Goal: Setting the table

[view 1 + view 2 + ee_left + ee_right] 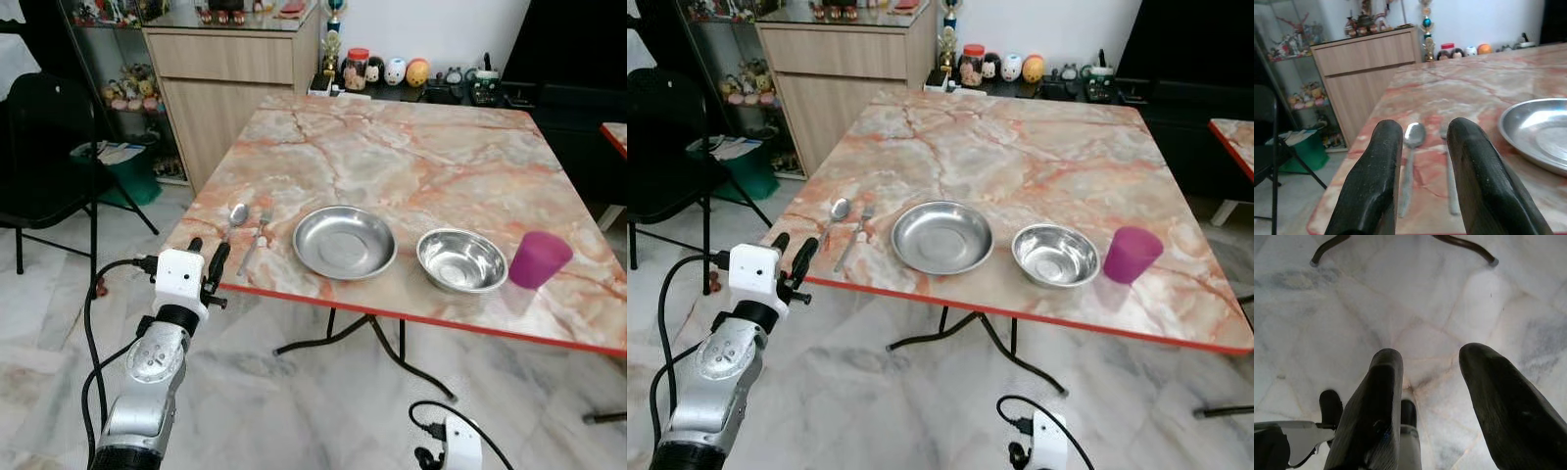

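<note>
On the marble table [392,157], a row lies along the near edge: a spoon [236,217], a fork [257,235], a shallow steel plate [345,242], a steel bowl [461,259] and a purple cup [538,259]. My left gripper [208,255] hovers at the table's near left corner, just short of the spoon and fork. It is open with nothing between its fingers; in the left wrist view the spoon [1411,152] and fork [1448,166] lie just ahead of the gripper [1422,129]. My right gripper [1430,357] hangs low, open and empty, pointing at the floor.
A black folding chair [44,147] stands to the left, with a green bin [132,171] behind it. A wooden cabinet [230,78] and a low shelf of figurines [392,70] stand past the table. Black table legs [392,343] spread underneath. Another table's corner [615,137] shows at the right.
</note>
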Robot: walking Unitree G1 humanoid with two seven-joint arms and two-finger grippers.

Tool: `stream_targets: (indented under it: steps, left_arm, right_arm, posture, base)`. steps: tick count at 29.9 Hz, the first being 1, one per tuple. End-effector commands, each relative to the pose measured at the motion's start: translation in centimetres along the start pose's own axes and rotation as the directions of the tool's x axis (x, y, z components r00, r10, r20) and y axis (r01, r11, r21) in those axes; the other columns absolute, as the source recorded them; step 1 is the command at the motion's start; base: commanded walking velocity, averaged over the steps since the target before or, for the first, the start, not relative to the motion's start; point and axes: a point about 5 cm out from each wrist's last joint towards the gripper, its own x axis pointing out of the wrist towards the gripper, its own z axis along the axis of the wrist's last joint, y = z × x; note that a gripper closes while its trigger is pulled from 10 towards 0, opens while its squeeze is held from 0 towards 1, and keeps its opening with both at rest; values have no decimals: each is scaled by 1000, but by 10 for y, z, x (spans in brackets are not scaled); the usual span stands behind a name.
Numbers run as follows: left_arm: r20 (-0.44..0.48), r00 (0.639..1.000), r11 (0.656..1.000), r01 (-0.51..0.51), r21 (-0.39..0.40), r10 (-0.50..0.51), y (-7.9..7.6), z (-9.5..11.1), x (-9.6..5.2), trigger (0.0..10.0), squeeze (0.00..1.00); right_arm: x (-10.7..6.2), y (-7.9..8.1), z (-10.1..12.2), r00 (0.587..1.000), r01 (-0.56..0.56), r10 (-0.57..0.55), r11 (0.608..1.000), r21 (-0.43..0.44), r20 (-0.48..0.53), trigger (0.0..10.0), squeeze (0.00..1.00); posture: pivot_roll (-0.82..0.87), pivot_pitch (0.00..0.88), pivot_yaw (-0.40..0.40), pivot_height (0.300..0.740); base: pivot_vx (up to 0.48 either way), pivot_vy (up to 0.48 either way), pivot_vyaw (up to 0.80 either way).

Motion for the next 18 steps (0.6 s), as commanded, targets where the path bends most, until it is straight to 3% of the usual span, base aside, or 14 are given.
stream_targets:
  steps: [1,11,15,18]
  left_arm:
    - [3,1000,1000,-8,-1,8,3,3,2,10000,0]
    - [9,1000,1000,10,-12,-9,0,4,1,10000,0]
    - [13,999,999,44,-33,-43,-3,5,2,10000,0]
    - [-8,997,990,71,-123,-73,-5,7,5,10000,0]
  right_arm:
    - [0,1,0,1000,0,0,1000,1,4,10000,0]
    - [0,3,0,1000,-5,5,1000,0,4,10000,0]
    - [0,4,0,1000,-5,5,1000,-1,4,10000,0]
    - [0,4,0,1000,-2,2,1000,-3,3,10000,0]
  posture:
    - [89,0,-37,740]
    - [90,0,-36,740]
    - [90,0,-35,740]
    - [90,0,-35,740]
  base:
    - [292,0,0]
    - [301,0,0]
    - [0,0,0]
    - [0,0,0]
